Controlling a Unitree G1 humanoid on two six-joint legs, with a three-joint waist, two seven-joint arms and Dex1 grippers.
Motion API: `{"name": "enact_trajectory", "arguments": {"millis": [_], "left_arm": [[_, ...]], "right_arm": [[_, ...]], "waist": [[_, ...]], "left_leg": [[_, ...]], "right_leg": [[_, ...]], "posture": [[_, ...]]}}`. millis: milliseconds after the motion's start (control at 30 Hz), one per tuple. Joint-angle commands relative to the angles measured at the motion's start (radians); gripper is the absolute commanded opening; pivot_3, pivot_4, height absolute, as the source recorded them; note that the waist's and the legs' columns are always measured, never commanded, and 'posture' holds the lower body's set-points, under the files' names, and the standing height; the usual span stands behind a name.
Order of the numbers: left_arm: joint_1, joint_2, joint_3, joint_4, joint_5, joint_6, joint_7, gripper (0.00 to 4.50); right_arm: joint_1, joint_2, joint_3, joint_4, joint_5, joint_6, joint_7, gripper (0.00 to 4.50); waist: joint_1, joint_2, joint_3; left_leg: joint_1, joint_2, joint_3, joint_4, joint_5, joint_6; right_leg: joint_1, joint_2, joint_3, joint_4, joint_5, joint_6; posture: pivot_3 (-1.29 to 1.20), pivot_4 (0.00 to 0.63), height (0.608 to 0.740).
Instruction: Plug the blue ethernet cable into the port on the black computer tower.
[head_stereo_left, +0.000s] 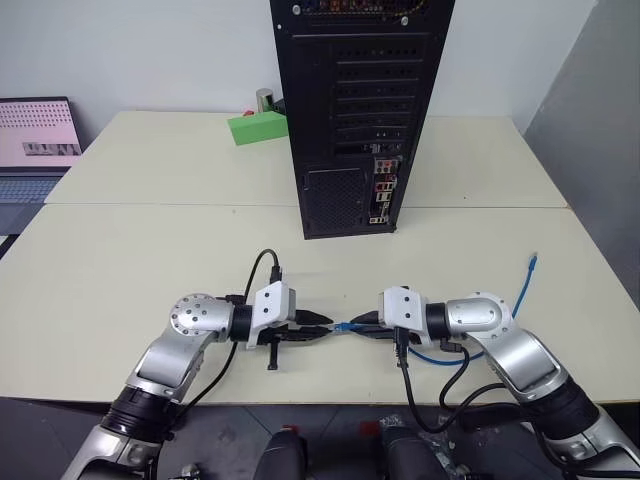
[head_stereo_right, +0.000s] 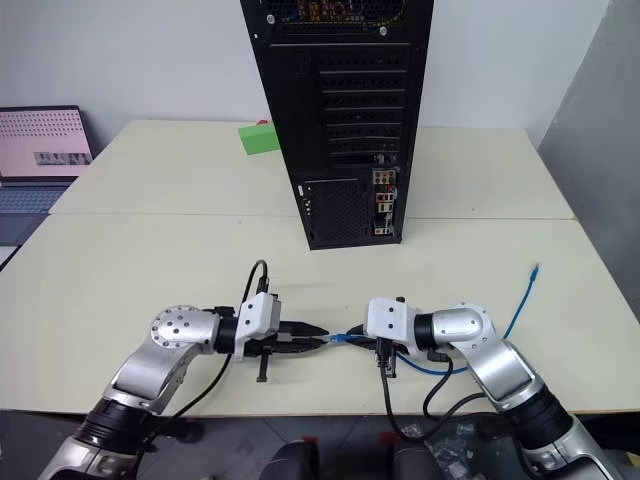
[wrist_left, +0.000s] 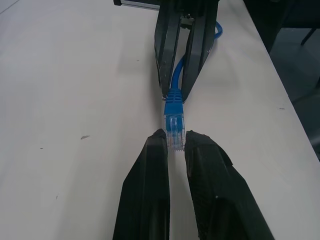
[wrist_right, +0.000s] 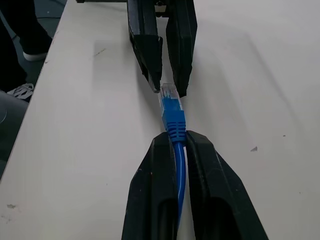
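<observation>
Cream table, right end effector gripping blue ethernet cable, left end effector apparently clamping its plug, tip to tip.

Black computer tower cut off at the top, its ports too small to tell apart, blue ethernet cable partly hidden behind the right arm, laptop cut by the edge.

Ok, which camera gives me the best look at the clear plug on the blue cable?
The left wrist view: the clear plug shows large between both grippers' fingertips. The right wrist view shows it from behind its blue boot; the eye views show a tiny speck.
</observation>
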Motion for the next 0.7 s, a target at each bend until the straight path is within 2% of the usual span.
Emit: {"name": "enact_trajectory", "arguments": {"millis": [33,67,100,233,367,533,700], "left_arm": [[-0.004,-0.002,-0.002,-0.009,0.004,-0.025,0.001,0.25],[-0.002,-0.002,0.001,-0.009,0.003,-0.03,0.001,0.25],[0.001,-0.002,0.004,-0.012,0.0,-0.034,0.002,0.25],[0.008,0.005,0.012,-0.011,-0.002,-0.051,0.0,0.25],[0.005,0.004,0.02,0.003,0.019,-0.134,0.008,0.25],[-0.04,-0.032,0.03,0.128,0.136,-0.499,0.094,0.25],[-0.1,-0.052,0.044,0.308,0.274,-0.941,0.219,0.25]], "right_arm": [[-0.005,0.003,-0.018,-0.058,0.025,0.007,-0.001,0.02],[-0.007,-0.003,-0.017,-0.055,0.024,0.005,0.006,0.72],[-0.007,-0.01,-0.016,-0.054,0.021,0.002,0.011,0.82],[-0.006,-0.035,-0.034,-0.055,0.03,0.0,0.026,1.73],[0.008,-0.109,-0.104,-0.078,0.081,0.025,0.063,2.55],[0.042,-0.138,-0.225,-0.134,0.245,0.198,0.059,3.79],[0.067,-0.11,-0.283,-0.182,0.374,0.352,0.01,3.8]], "waist": [[0.0,0.0,0.0],[0.0,0.0,0.0],[0.0,0.0,0.0],[0.0,0.0,0.0],[0.001,0.0,0.0],[0.002,0.0,0.0],[0.002,0.0,0.0]], "left_leg": [[0.0,0.0,0.0,0.0,0.0,0.0],[0.0,0.0,0.0,0.0,0.0,0.0],[0.0,0.0,0.0,0.0,0.0,0.0],[0.0,0.0,0.0,0.0,0.0,0.0],[0.0,0.0,0.0,0.0,0.0,0.0],[0.0,0.0,0.0,0.0,0.0,0.0],[0.0,0.0,0.0,0.0,0.0,0.0]], "right_leg": [[0.0,0.0,0.0,0.0,0.0,0.0],[0.0,0.0,0.0,0.0,0.0,0.0],[0.0,0.0,0.0,0.0,0.0,0.0],[0.0,0.0,0.0,0.0,0.0,0.0],[0.0,0.0,0.0,0.0,0.0,0.0],[0.001,0.0,0.0,0.0,0.0,0.0],[0.001,0.0,0.0,-0.001,0.0,0.0]], "posture": [[0.0,0.15,0.74],[0.0,0.15,0.74],[0.0,0.15,0.74],[0.0,0.15,0.74],[0.0,0.15,0.74],[0.0,0.15,0.74],[0.0,0.15,0.74]]}}
